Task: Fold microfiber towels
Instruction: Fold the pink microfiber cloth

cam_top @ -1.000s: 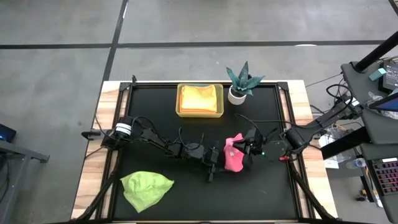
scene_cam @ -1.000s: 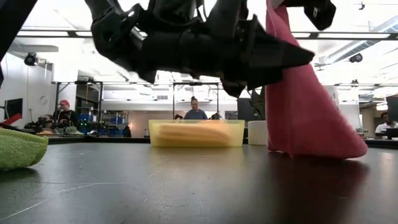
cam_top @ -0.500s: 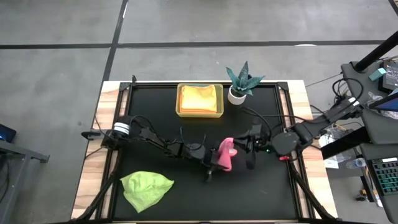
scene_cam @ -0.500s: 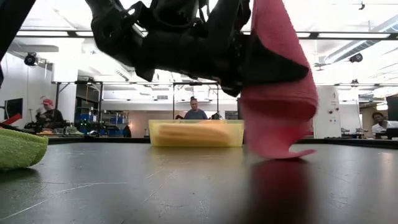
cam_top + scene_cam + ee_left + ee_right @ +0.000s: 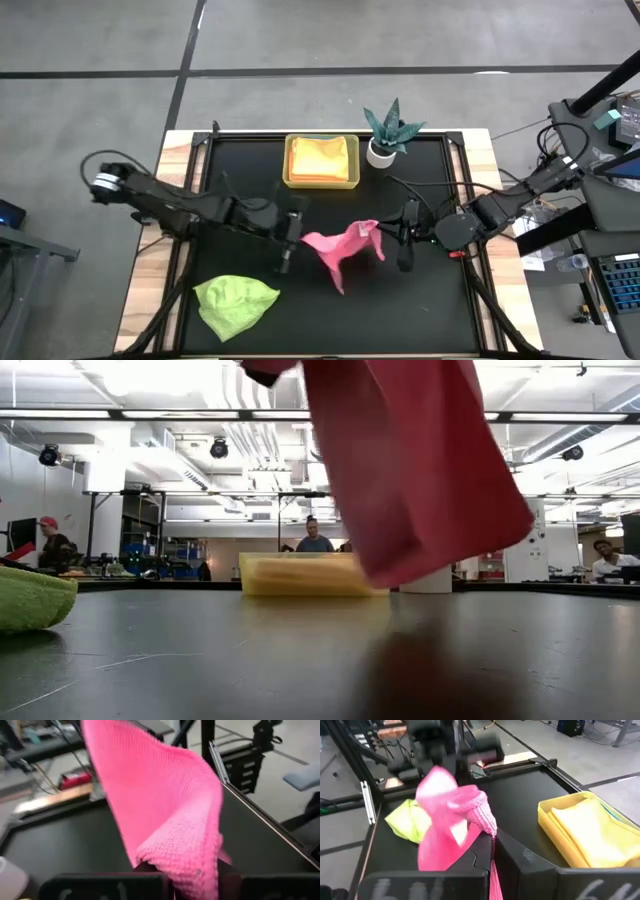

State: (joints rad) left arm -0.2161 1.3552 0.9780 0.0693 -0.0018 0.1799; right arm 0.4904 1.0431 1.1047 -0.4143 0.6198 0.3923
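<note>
A pink microfiber towel hangs in the air over the middle of the black table, spread between my two grippers. My left gripper is shut on its left end and my right gripper is shut on its right end. In the low view the pink towel hangs clear above the tabletop. A lime green towel lies crumpled on the table at the near left. Orange-yellow towels lie in the yellow tray at the far middle. My left gripper pinches a bunched end of the pink towel between its two fingers, coming about level from the table's left. The cloth runs from the fingers toward my right gripper, lifted clear of the table. How many layers it has, I cannot tell. My right gripper pinches the other, gathered end of the pink towel between its two fingers, coming about level from the table's right. The towel is lifted clear, and a loose corner hangs down between the two grippers.
A small teal spiky plant in a white pot stands at the far right beside the tray. Wooden borders edge the table. Bare black tabletop lies near the front edge between the green towel and the right side. People sit in the room beyond the table.
My left gripper has shut on the pink towel, then risen and gone toward the table's left, drawing the cloth out sideways from my right gripper. The towel's lower end, which rested on the table, is now lifted clear. My right gripper has risen a little.
</note>
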